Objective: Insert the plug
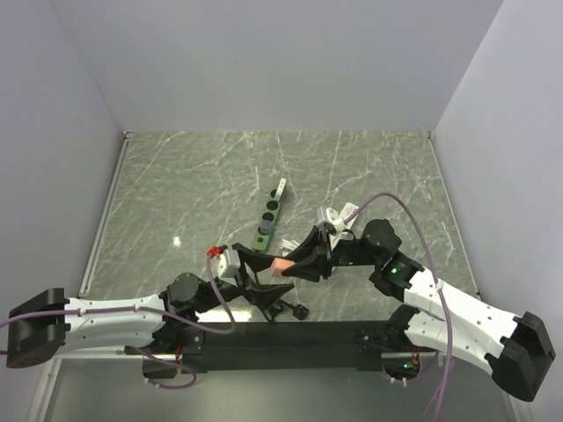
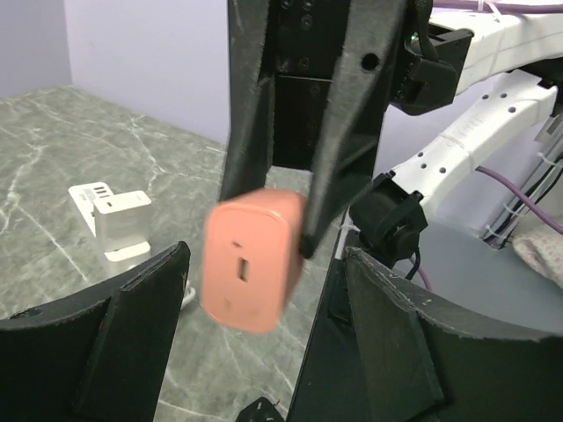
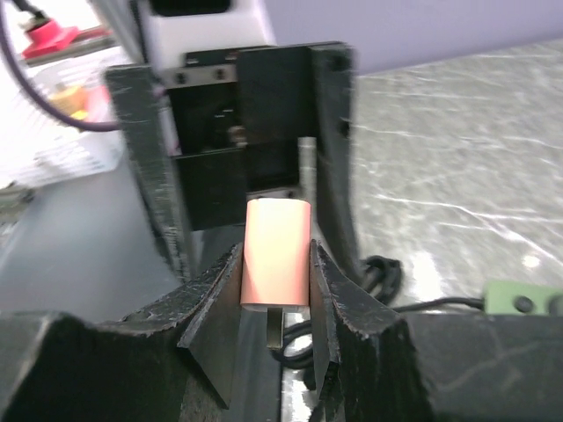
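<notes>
The right gripper (image 3: pixel 274 272) is pinching the pink plug (image 3: pixel 276 233); the left gripper (image 2: pixel 266 272) is facing it, jaws spread either side.

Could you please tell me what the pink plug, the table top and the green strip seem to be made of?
Pink plug: likely moulded plastic, smooth satin finish; even colour, rounded corners, soft sheen.
Table top: looks like grey-green marble with white veins and a glossy glint, though possibly printed laminate.
Green strip: probably matte plastic; too small to be sure.
</notes>
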